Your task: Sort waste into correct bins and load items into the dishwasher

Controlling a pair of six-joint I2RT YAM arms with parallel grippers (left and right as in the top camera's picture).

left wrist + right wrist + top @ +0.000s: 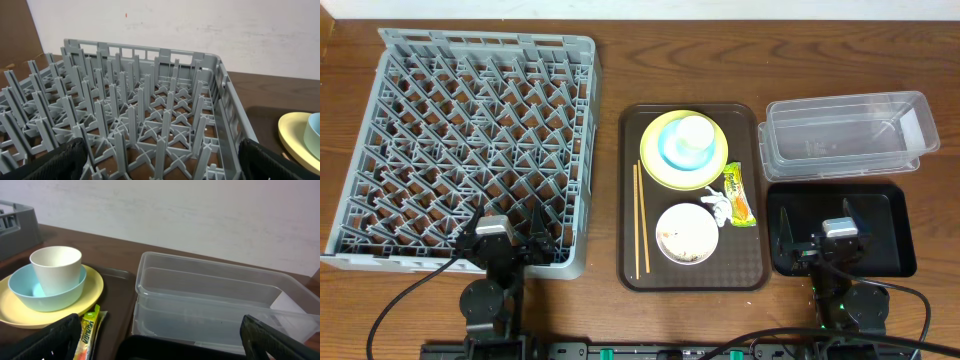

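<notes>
The grey dish rack (390,60) fills the left of the table and the left wrist view (150,115). On the brown serving tray (630,270) a small white cup (696,133) stands in a light blue bowl (670,148) on a yellow-green plate (655,165). A white bowl (686,234) holds beige scraps. Wooden chopsticks (641,220), a white tissue (716,206) and a yellow-green wrapper (738,193) lie beside it. The clear tub (845,135) and black tray (890,230) are at the right. My left gripper (511,232) is open over the rack's near corner. My right gripper (818,228) is open over the black tray.
The clear tub (215,305) has a white label at its right end. The plate stack (50,287) and the wrapper (87,332) show at the left of the right wrist view. Bare wooden table lies between the rack and the brown tray.
</notes>
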